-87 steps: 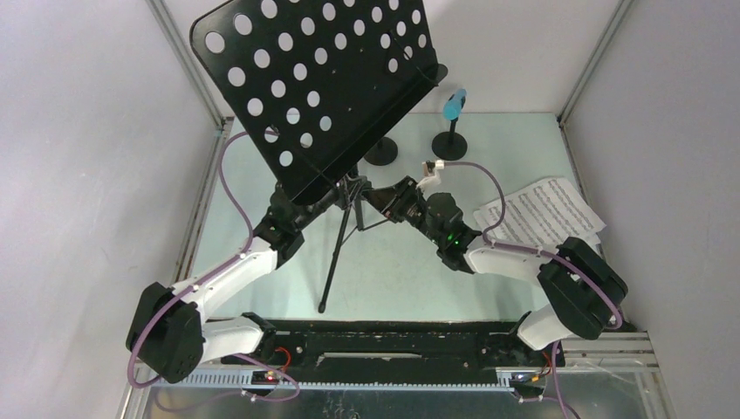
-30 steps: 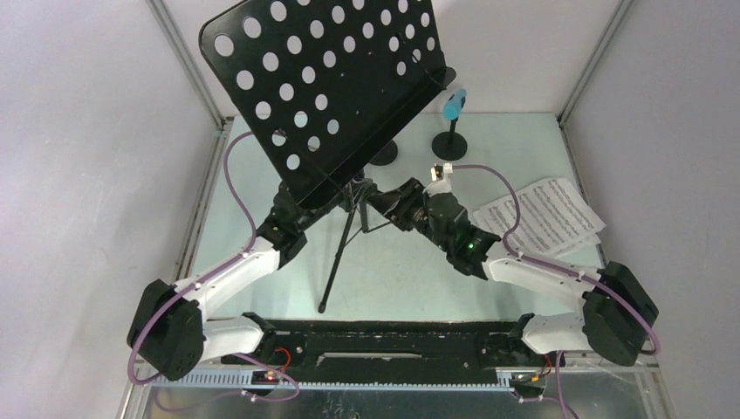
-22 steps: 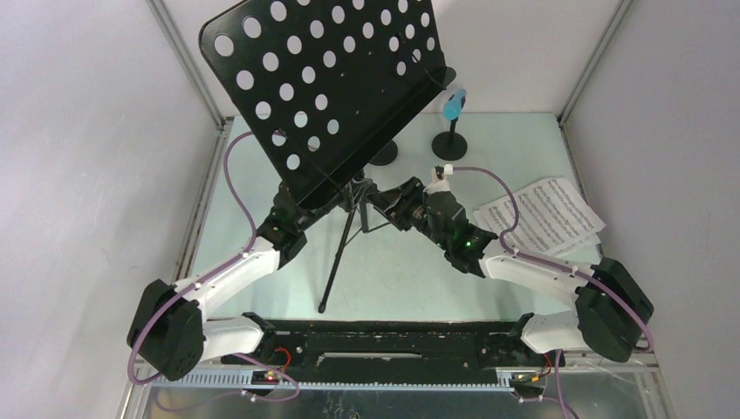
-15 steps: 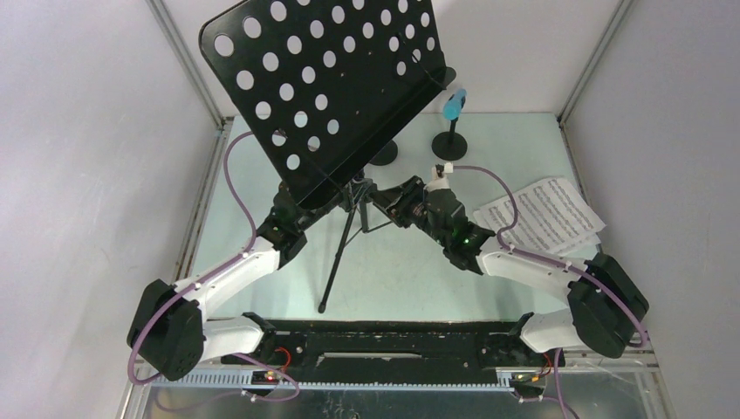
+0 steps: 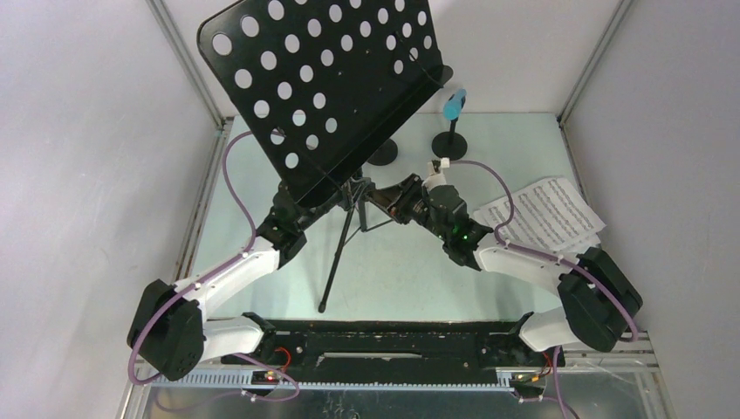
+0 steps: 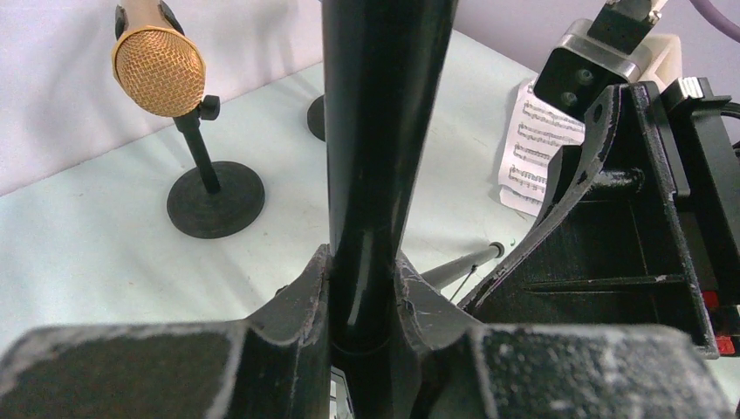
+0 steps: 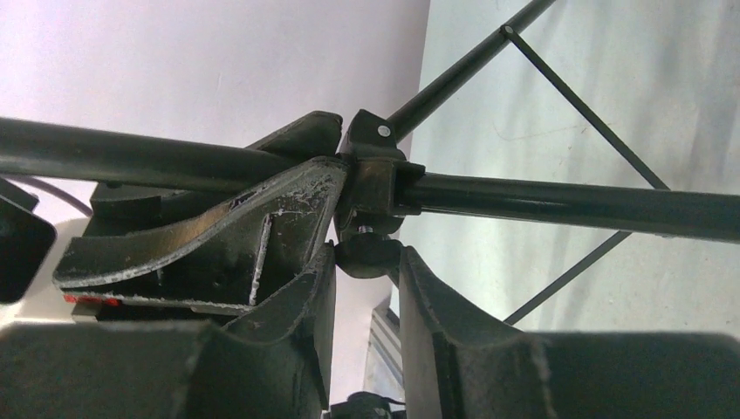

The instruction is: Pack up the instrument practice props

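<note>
The music rack [image 5: 323, 87] is being clamped by the left tool [image 6: 361, 260] (round its pole). Its knob [image 7: 365, 258] is being pinched by the right tool [image 7: 366, 253].

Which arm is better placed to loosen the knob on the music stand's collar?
Right. The right pincer sits closed on the knob under the collar, while the left pincer is clamped on the pole, apparently steadying it.
</note>
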You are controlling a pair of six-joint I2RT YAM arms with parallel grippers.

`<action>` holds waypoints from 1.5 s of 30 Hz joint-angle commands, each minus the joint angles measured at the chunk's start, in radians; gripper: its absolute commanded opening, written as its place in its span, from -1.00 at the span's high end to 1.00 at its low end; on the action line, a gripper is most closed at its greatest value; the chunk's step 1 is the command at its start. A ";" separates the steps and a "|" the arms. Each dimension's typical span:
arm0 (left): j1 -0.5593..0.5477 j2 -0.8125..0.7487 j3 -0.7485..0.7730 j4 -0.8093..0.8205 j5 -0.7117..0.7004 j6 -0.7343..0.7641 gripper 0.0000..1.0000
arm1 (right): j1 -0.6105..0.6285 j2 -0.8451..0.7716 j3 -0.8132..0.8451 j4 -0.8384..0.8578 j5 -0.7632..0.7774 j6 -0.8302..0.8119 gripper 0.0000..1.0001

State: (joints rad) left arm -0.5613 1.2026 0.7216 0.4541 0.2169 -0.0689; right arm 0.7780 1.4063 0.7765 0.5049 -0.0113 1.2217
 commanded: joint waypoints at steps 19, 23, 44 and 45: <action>-0.020 0.043 -0.007 -0.179 0.072 -0.008 1.00 | 0.148 -0.011 0.115 -0.079 0.189 -1.133 1.00; -0.020 0.038 -0.010 -0.184 0.067 -0.004 1.00 | 0.204 -0.012 0.133 -0.085 0.286 -1.364 1.00; -0.018 0.030 -0.027 -0.164 0.034 -0.015 1.00 | 0.364 -0.009 0.071 0.152 0.478 -2.132 0.82; -0.017 0.028 -0.027 -0.164 0.032 -0.017 1.00 | 0.364 -0.045 0.060 0.161 0.479 -2.054 0.71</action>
State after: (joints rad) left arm -0.5598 1.2034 0.7216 0.4545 0.2142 -0.0624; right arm 1.1328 1.4818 0.8524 0.4957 0.4088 -0.9756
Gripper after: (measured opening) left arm 0.244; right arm 0.067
